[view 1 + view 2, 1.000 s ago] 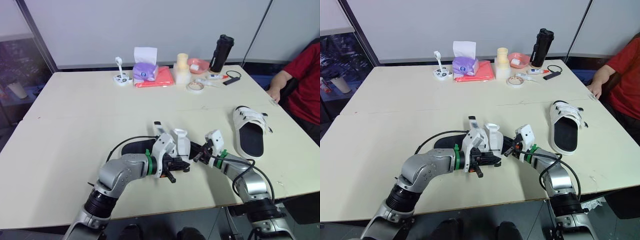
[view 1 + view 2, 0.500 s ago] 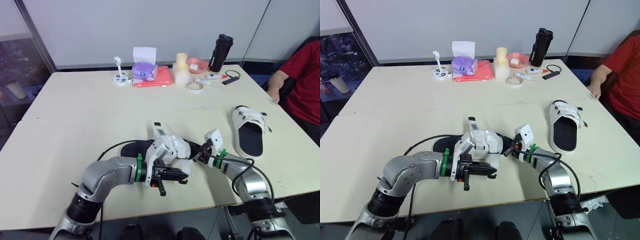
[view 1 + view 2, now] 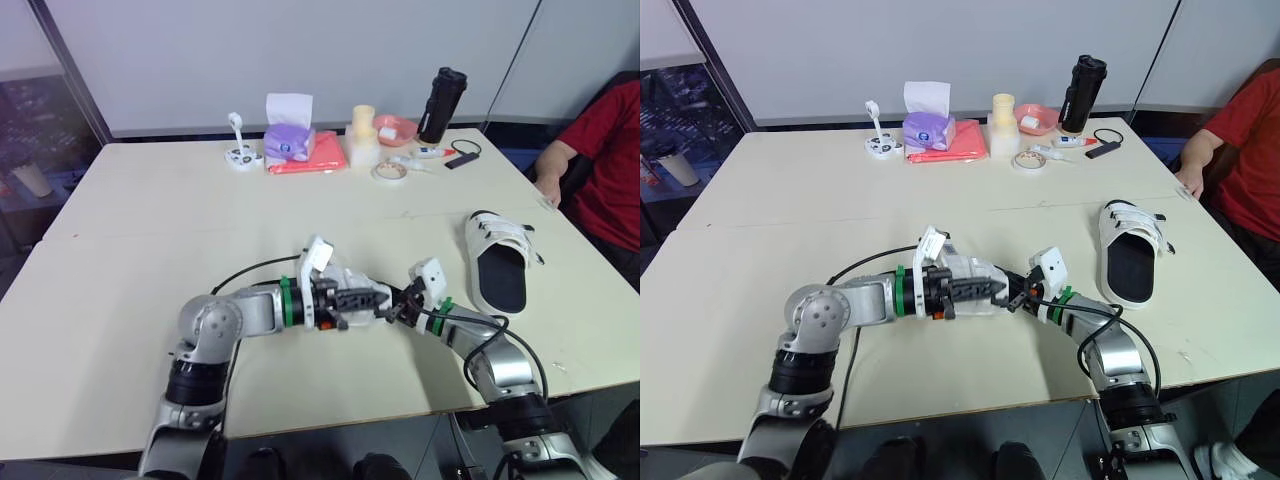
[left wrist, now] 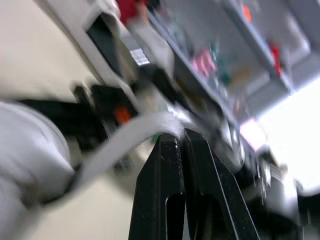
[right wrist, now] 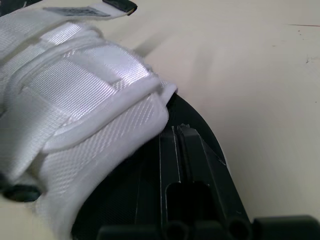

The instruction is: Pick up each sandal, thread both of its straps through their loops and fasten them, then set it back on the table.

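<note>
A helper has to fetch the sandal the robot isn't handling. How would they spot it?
On the pale table, go to the robot's right side, near the person in red. The sandal lies flat there alone, black footbed up, white straps across; the other sandal is at the near edge, held by the left gripper.

Head views are bright and even, with diffuse overhead light. Faint soft shadows fall on the counter (image 3: 130, 250) beside the far sandal (image 3: 500, 262). No hard glare, everything in focus; wall lines lean slightly toward the edges. Left wrist view is heavily motion-blurred: background smeared, one side blown out white, and the left pincer (image 4: 181, 134) is the sharpest part. Right wrist view is crisp up close: white strap (image 5: 90, 75) weave is clear, with deep shadow under it on the black sole (image 5: 200, 125). The counter beyond goes soft.
</note>
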